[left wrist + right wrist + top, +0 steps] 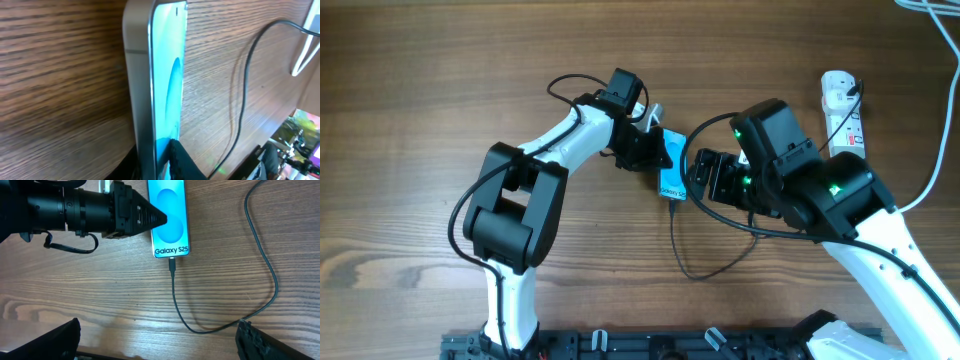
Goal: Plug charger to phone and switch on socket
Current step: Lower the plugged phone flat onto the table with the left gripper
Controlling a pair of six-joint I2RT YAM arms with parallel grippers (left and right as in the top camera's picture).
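Note:
The phone (pixel 670 170) is held tilted over the wooden table with its turquoise screen up (pixel 169 220). The left gripper (pixel 645 150) reaches in from the phone's left and is shut on it. In the left wrist view (pixel 157 160) one black finger (pixel 182 162) presses the screen (pixel 167 85) and the other is behind the silver edge. The charger's thin black cable (pixel 270 275) loops over the table, and its connector tip (pixel 172 266) meets the phone's bottom edge. The right gripper (pixel 157 342) hovers open to the right of the phone, holding nothing. The white socket (pixel 842 115) lies at the far right.
A black plug (pixel 847 90) sits in the socket, and a thick white cord (pixel 932 25) runs off the top right corner. The cable loop (pixel 700 270) lies between the two arms. The arm bases stand along the table's front edge.

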